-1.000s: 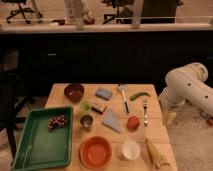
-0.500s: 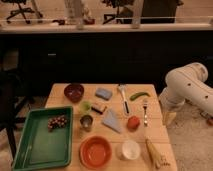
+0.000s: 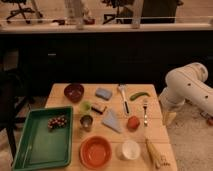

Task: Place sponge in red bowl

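One sponge lies near the far edge of the bench, well apart from the red bowl at the near edge. The claw hangs open and empty beside the right edge.

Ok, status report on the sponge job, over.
Gripper open, empty, right of table. Sponge untouched at back. Red bowl empty, front edge. Triangular pad and metal cup between them.

Dim warm light, dark bg; tool murky beside table rt edge.
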Motion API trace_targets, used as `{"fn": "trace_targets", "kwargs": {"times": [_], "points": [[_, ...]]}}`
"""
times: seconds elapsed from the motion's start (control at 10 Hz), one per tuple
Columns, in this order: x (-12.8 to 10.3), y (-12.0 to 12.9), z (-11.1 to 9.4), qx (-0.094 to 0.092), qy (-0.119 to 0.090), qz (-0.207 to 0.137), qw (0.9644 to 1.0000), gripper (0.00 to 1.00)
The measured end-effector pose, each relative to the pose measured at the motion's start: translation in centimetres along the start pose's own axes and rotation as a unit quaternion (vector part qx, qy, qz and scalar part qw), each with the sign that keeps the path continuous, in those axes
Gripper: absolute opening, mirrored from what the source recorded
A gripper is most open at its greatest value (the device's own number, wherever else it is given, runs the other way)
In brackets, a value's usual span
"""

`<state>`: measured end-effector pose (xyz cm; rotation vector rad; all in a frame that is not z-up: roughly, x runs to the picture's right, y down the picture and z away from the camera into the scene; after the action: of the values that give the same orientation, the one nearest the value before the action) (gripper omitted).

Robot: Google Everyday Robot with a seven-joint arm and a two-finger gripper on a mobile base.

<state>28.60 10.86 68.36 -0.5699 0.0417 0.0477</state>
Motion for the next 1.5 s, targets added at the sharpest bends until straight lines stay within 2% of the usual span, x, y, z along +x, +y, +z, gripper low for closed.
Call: {"fn": "trace_targets", "kwargs": {"times": [0.3, 0.5, 1.1, 1.3, 1.4, 1.5], "points": [[0.0, -0.1, 0.0, 0.002, -0.001, 0.001, 1.0000, 0.80], [-0.7, -1.2, -0.4, 0.019, -0.020, 0.015, 0.9995, 0.80], [-6.2, -7.4, -0.6, 0.061, -0.081, 0.031, 0.9944, 0.80], [-7.7, -9.0, 0.0, 0.065, -0.101, 0.047, 0.9916, 0.80], [-9.8, -10.3, 0.6, 0.064, -0.116, 0.054, 0.9897, 0.80], [-10.8, -10.9, 1.0, 0.064, -0.122, 0.059, 0.9887, 0.80]]}}
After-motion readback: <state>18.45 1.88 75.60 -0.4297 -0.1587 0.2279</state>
